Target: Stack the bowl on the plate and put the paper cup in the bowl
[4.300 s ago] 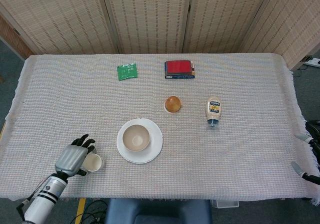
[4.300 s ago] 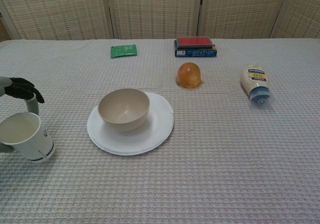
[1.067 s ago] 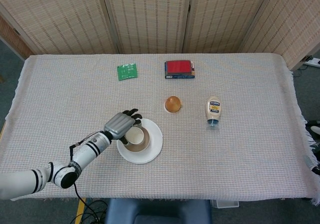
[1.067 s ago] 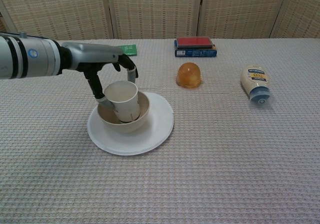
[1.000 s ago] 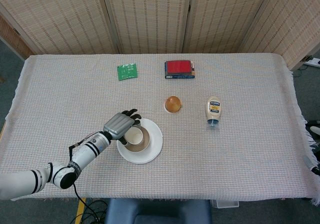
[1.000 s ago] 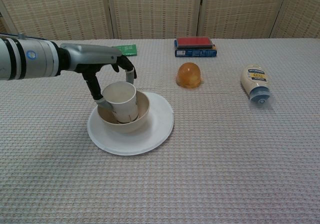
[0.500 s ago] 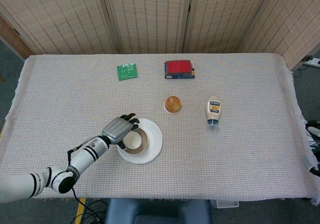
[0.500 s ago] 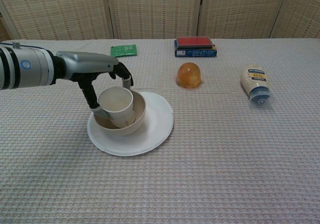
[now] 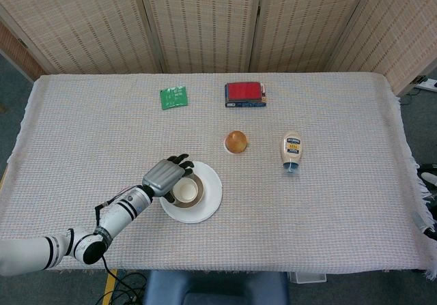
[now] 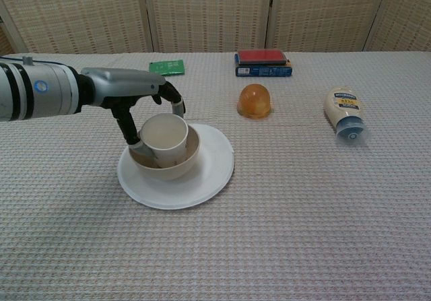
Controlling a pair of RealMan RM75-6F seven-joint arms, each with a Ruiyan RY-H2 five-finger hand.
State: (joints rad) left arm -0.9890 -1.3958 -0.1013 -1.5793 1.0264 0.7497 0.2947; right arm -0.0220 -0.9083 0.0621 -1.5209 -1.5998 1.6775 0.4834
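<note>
The white plate [image 9: 212,197] [image 10: 214,170] lies left of the table's middle, with the beige bowl [image 9: 198,190] [image 10: 191,154] standing on it. The paper cup [image 9: 184,191] [image 10: 163,134] stands upright inside the bowl. My left hand [image 9: 164,176] [image 10: 144,93] reaches in from the left and grips the cup, with the thumb on its left wall and the fingers curled behind its rim. Of my right hand only small slivers [image 9: 427,179] show at the head view's right edge, beyond the table.
An orange dome [image 9: 236,141] [image 10: 254,100] sits just behind and right of the plate. A mayonnaise bottle [image 9: 291,151] [image 10: 345,112] lies further right. A red-topped box [image 9: 245,93] [image 10: 263,62] and a green packet [image 9: 174,97] [image 10: 166,67] lie at the back.
My left hand carried the cup from the table's front left into the bowl. Over the last second the cup shifted slightly right and became more upright, with the hand still around it.
</note>
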